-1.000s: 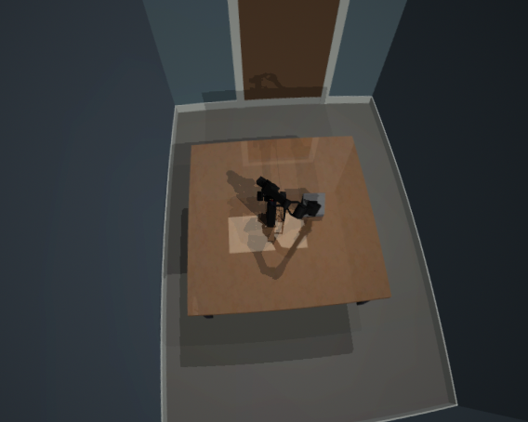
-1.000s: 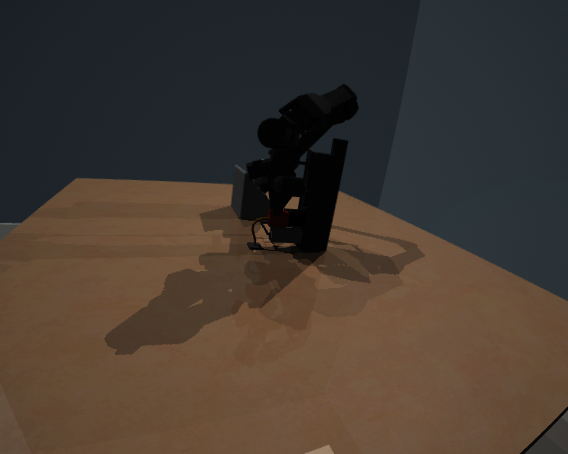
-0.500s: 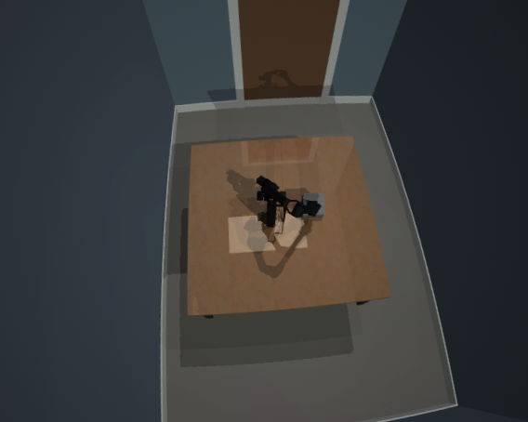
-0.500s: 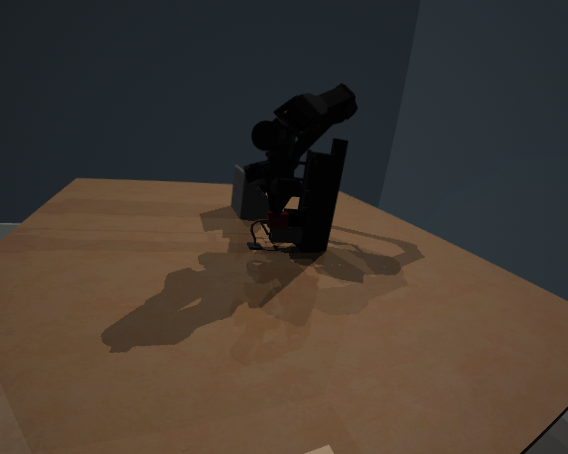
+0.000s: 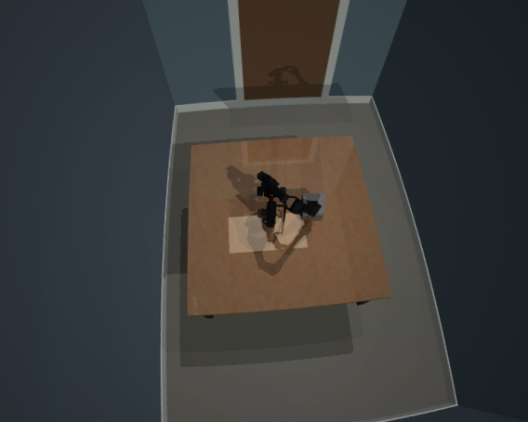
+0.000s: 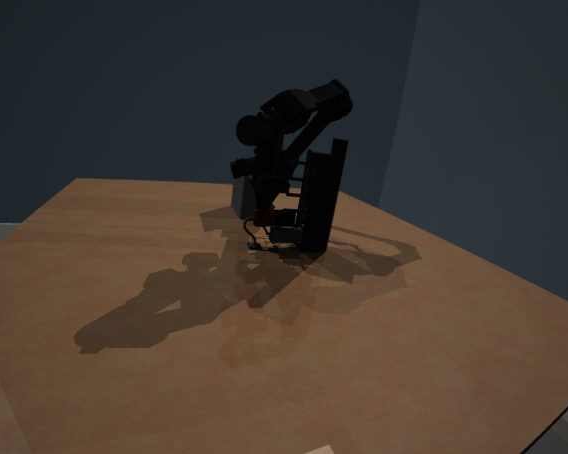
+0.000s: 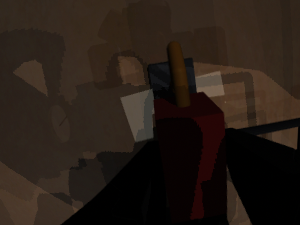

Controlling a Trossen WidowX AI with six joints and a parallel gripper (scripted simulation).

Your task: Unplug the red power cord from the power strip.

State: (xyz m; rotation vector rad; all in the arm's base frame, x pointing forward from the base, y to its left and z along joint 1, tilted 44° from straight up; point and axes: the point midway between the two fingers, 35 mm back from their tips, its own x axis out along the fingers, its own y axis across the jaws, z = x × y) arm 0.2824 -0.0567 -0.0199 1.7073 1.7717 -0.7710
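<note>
The black power strip (image 5: 271,215) (image 6: 321,200) stands upright on the table. The red plug (image 6: 263,218) (image 7: 187,159) is in front of its face, low down. A dark piece lies between the red body and the strip, and I cannot tell whether the plug still touches the strip. An orange-brown cord (image 7: 178,74) leaves the plug's outer end and bends down in the exterior view. My gripper (image 6: 264,211) (image 7: 191,145) reaches down from above and is shut on the red plug, one dark finger against each side in the wrist view.
A grey plug-like block (image 6: 285,234) sits just below the red plug at the strip. A small dark block (image 7: 157,76) lies on the table (image 5: 244,288) beyond the plug. The grey box (image 5: 320,200) (image 6: 241,198) stands at the arm's base. Thin dark bars stick out of the strip.
</note>
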